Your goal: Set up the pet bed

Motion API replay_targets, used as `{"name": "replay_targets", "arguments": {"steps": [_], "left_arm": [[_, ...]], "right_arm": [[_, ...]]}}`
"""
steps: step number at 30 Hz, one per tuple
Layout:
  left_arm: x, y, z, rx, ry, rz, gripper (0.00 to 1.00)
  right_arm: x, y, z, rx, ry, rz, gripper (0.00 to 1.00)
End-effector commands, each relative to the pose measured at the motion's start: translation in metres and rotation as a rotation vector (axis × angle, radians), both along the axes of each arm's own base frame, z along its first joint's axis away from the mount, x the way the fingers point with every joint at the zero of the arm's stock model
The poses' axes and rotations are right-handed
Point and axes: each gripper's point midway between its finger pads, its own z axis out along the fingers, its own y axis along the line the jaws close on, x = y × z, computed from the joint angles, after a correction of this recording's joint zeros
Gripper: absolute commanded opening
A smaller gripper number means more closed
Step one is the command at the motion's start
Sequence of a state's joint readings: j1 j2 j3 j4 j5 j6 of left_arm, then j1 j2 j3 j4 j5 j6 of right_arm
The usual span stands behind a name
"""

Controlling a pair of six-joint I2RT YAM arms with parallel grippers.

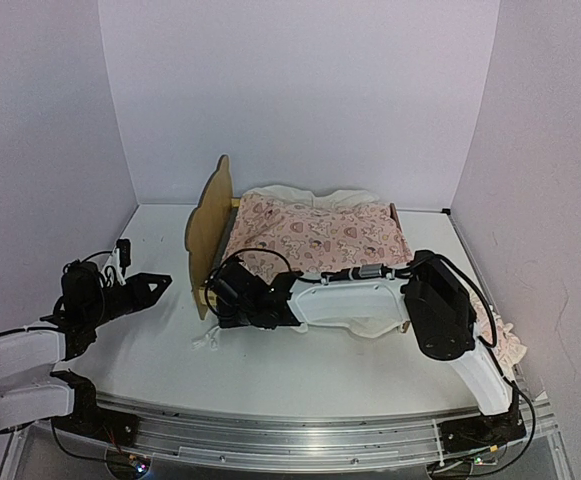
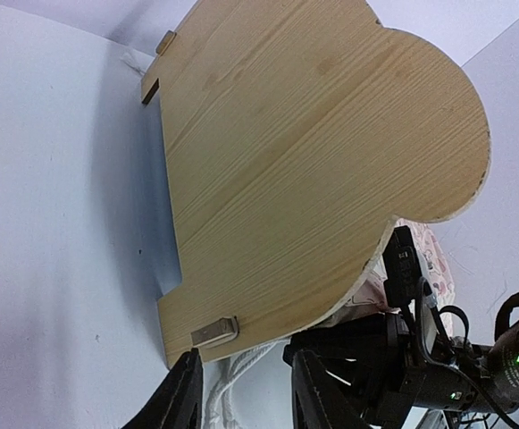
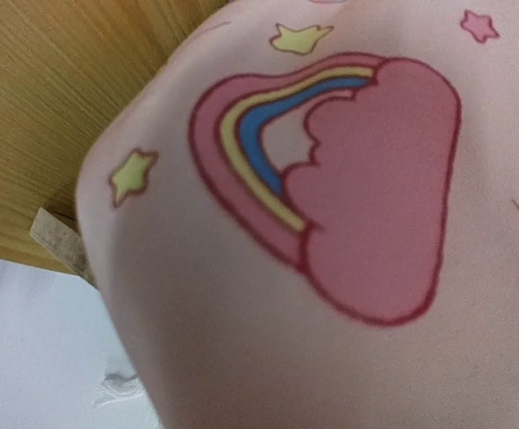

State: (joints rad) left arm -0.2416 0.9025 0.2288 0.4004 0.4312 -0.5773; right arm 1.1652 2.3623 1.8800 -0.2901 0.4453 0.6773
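Observation:
The pet bed (image 1: 208, 230) stands mid-table, its pale-wood bear-ear headboard on the left and a pink printed quilt (image 1: 320, 235) spread over it. My left gripper (image 1: 155, 285) hovers left of the headboard's near corner, open and empty. In the left wrist view its gripper (image 2: 241, 393) points at the headboard's (image 2: 313, 161) lower edge. My right arm reaches across the bed's front, and its gripper (image 1: 220, 297) is at the near corner by the headboard. In the right wrist view the quilt (image 3: 330, 223) fills the picture and hides the fingers. Wood (image 3: 45, 107) shows at upper left.
A ruffled pink pillow (image 1: 500, 340) lies at the table's right edge behind my right arm. A white cord (image 1: 210, 340) trails on the table below the bed's near-left corner, and the cord (image 2: 232, 371) also shows between my left fingers' tips, farther back. Walls close the table on three sides.

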Motion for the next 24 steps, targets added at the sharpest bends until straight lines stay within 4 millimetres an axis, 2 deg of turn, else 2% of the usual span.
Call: {"name": "replay_targets", "arguments": {"steps": [1, 3, 6, 10, 12, 17, 24], "left_arm": [[-0.005, -0.006, 0.01, -0.034, -0.04, -0.037, 0.36], [-0.006, -0.007, 0.01, -0.039, -0.042, -0.036, 0.36], [-0.006, -0.007, 0.011, -0.039, -0.048, -0.037, 0.36], [-0.006, -0.007, 0.013, -0.039, -0.055, -0.037, 0.36], [-0.008, -0.006, 0.013, -0.042, -0.059, -0.037, 0.36], [-0.009, -0.006, 0.012, -0.045, -0.063, -0.038, 0.36], [-0.01, -0.006, 0.015, -0.051, -0.072, -0.04, 0.36]], "right_arm": [[-0.004, 0.002, -0.018, 0.072, 0.078, -0.089, 0.27], [-0.008, 0.009, -0.025, 0.094, 0.099, -0.089, 0.32], [-0.021, 0.02, -0.031, 0.098, 0.098, -0.08, 0.33], [-0.035, 0.016, -0.029, 0.081, 0.06, -0.114, 0.32], [-0.037, 0.014, -0.031, 0.083, 0.061, -0.129, 0.36], [-0.025, 0.01, -0.048, 0.1, 0.06, -0.202, 0.49], [0.001, 0.006, -0.063, 0.158, -0.031, -0.316, 0.53]]}}
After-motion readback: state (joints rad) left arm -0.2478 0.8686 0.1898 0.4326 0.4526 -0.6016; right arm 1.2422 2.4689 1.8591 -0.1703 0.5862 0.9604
